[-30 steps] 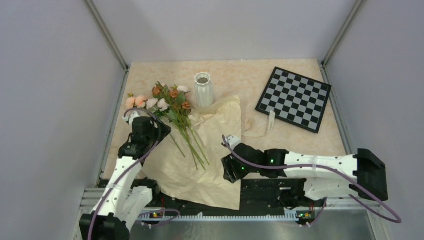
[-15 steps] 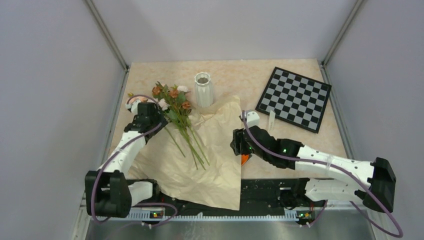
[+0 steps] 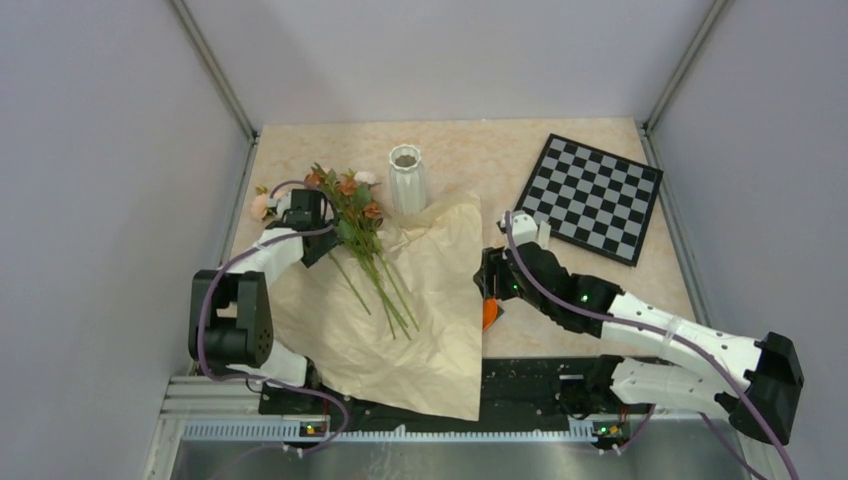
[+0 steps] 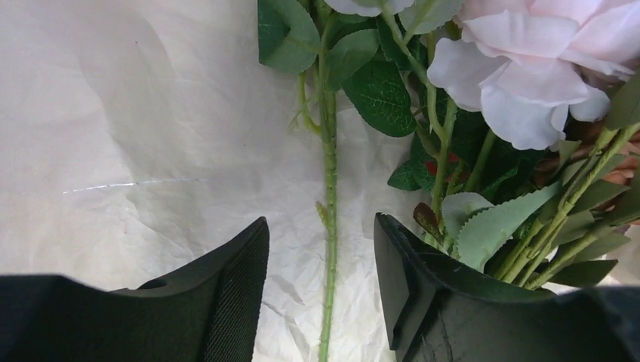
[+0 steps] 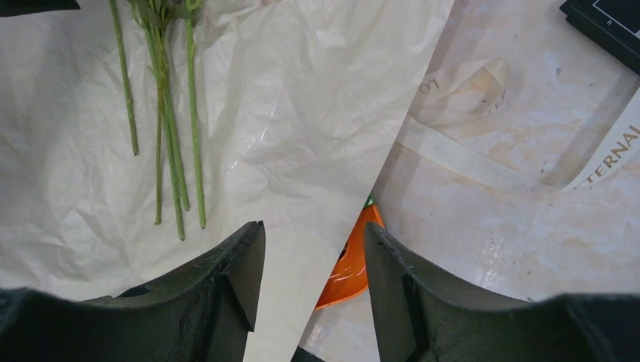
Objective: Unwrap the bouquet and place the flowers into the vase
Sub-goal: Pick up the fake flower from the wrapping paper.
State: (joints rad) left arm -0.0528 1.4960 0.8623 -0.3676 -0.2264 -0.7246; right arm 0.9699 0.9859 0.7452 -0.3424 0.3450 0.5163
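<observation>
the left gripper point(image 4: 321, 249) is standing with its jaws apart and clasping nothing. a single green stem point(image 4: 330, 188) is running straight down the gap between the fingers point(image 4: 234, 279) without touching either pad. the rest of the flowers point(image 3: 350, 200), leaves and a pale pink rose point(image 4: 528, 68) are crowding just past the other finger. from above, this gripper is sitting at the bloom end of the bunch, on its left side. the bunch is lying flat on the opened kraft paper point(image 3: 400, 340), its long axis slanting from the blooms at the far left to the stem tips point(image 3: 405, 325) nearer the middle of the sheet. the vase point(image 3: 406, 180) is standing upright just right of the blooms, at the paper's far corner, and the left arm looks much the nearer to the blooms. a grip here will likely need the other stems gathered in too, then the bunch tipped upright to get the stem ends over that narrow mouth. the right gripper point(image 5: 313, 256) is hanging with its jaws parted and empty over the paper's right edge. an orange ring point(image 5: 351, 264) is peeking out beneath it, and the loose cream ribbon point(image 5: 453, 87) is lying on the bare table point(image 3: 470, 150) beyond. a checkerboard point(image 3: 588, 197) is lying at the far right, well apart from the vase.
</observation>
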